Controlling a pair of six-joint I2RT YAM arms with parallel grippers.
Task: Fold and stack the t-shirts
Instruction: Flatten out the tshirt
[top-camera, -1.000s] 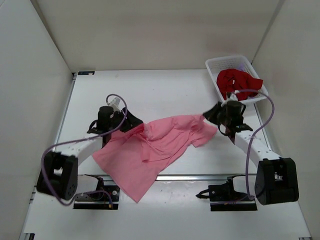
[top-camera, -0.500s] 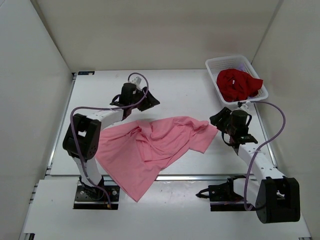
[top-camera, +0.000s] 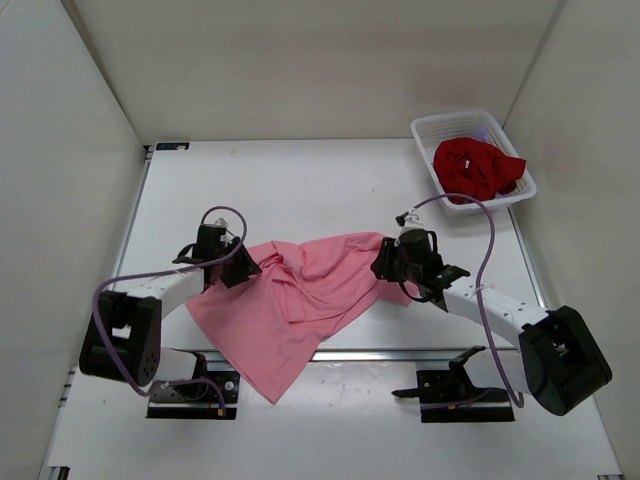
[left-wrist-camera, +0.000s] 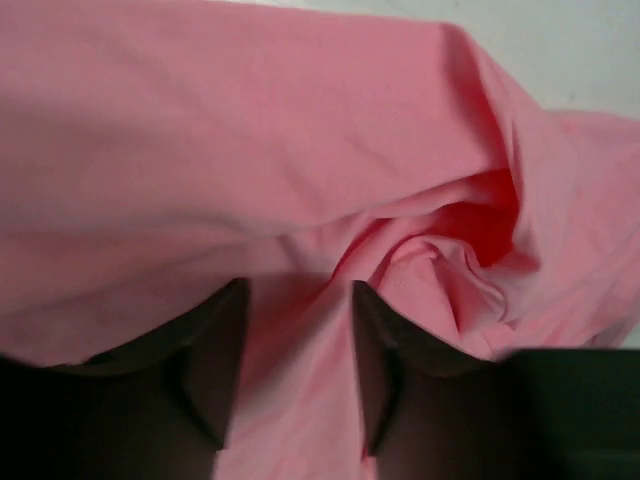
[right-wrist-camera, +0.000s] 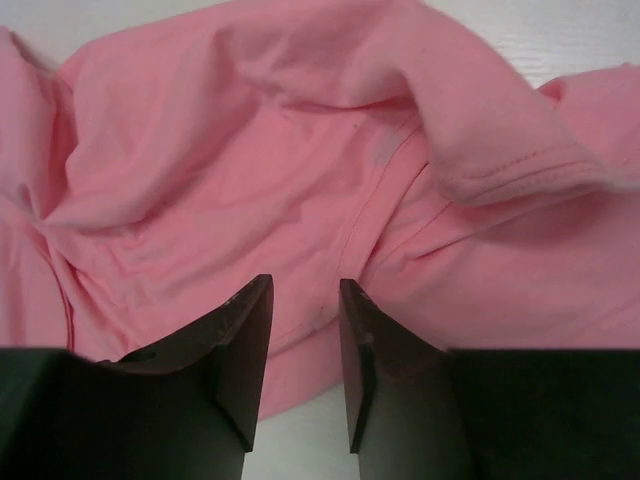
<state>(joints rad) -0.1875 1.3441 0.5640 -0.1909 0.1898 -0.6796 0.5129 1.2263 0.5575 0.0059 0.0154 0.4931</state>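
Note:
A pink t-shirt (top-camera: 300, 300) lies crumpled across the middle of the table. My left gripper (top-camera: 235, 268) sits low at its left upper edge. In the left wrist view its jaws (left-wrist-camera: 298, 290) stand apart, and a ridge of pink cloth (left-wrist-camera: 300, 150) runs between them. My right gripper (top-camera: 390, 265) hovers over the shirt's right sleeve. It is open (right-wrist-camera: 305, 285), with the pink hem (right-wrist-camera: 300, 380) and bare table showing in the gap. A dark red t-shirt (top-camera: 475, 168) is heaped in the basket. A sliver of lavender cloth (top-camera: 487, 130) peeks out behind it.
The white mesh basket (top-camera: 430, 128) stands at the back right corner, near the right wall. Purple cables loop off both wrists. The pink shirt's lower corner (top-camera: 280, 390) hangs over the table's front edge between the two arm bases.
The left arm swung to the back of the table, then returned to the shirt's left edge. The right arm let go of the sleeve and moved left onto the shirt's right side.

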